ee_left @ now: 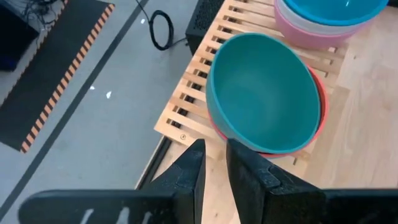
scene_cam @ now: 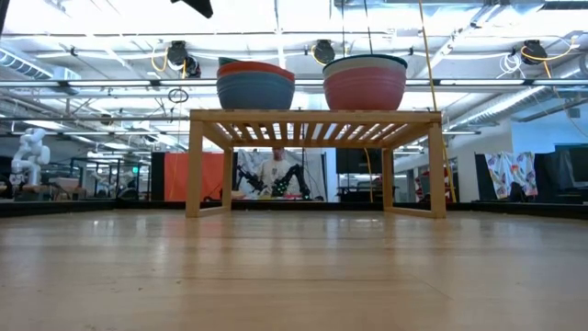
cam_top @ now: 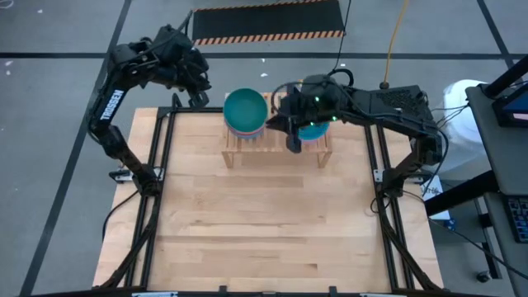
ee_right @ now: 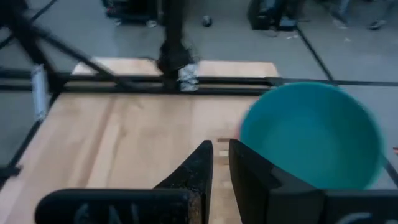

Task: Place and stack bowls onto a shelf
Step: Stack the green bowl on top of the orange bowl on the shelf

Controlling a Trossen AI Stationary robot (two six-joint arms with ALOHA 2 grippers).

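Observation:
The shelf [cam_top: 276, 147] stands at the table's far middle and carries two stacks of bowls. The left stack [scene_cam: 255, 85] has a teal bowl [ee_left: 264, 93] on top, nested in a red one above a blue one. The right stack [scene_cam: 365, 81] has a blue bowl [ee_left: 336, 9] nested in a white and a pink one. My left gripper [ee_left: 214, 171] hangs above the table's far left corner, left of the shelf, with a narrow empty gap between its fingers. My right gripper [cam_top: 294, 144] hovers over the shelf between the stacks, fingers [ee_right: 220, 155] also slightly apart and empty.
Black frame rails [cam_top: 157, 165] run along the table's left, right and far edges. A black box [ee_left: 205, 18] and a coiled cable lie behind the shelf. Bare wooden tabletop [cam_top: 264, 231] stretches from the shelf to the near edge.

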